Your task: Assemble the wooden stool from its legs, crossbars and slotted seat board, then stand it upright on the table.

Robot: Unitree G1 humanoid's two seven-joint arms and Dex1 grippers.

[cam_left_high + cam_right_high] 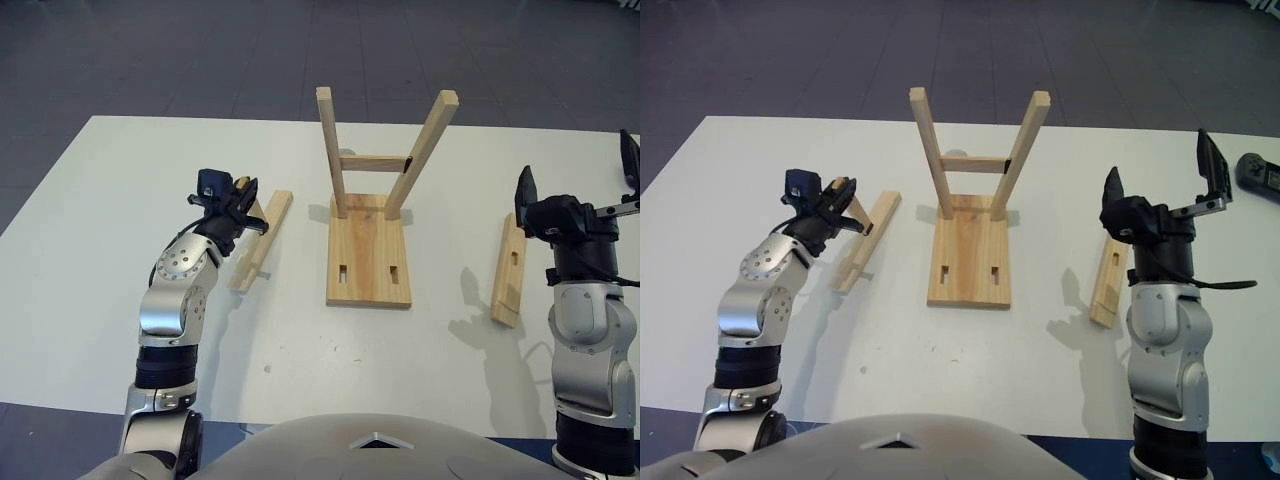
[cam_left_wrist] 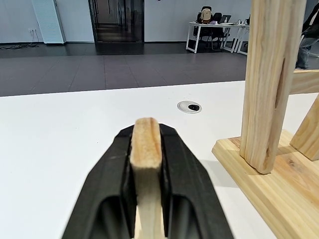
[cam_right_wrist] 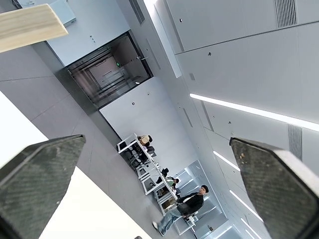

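Wood sits clamped between the fingers of the left gripper point(image 2: 146, 138): a crossbar, held upright just left of the seat board point(image 1: 368, 262), its lower end against a loose leg on the table point(image 1: 120, 200). That grip looks meant to fit the crossbar into that leg. Right of the board, the right gripper point(image 1: 577, 170) hangs above the table with its fingers spread wide and nothing between them. A second loose leg point(image 1: 508, 268) lies flat between it and the board, probably waiting its turn. The board itself lies flat, slotted face up, so legs can be pushed in from above. Its two near slots point(image 1: 343, 272) are vacant. At its far end two legs point(image 1: 332, 150) stand in their slots, leaning apart and tied by a crossbar point(image 1: 375, 163).
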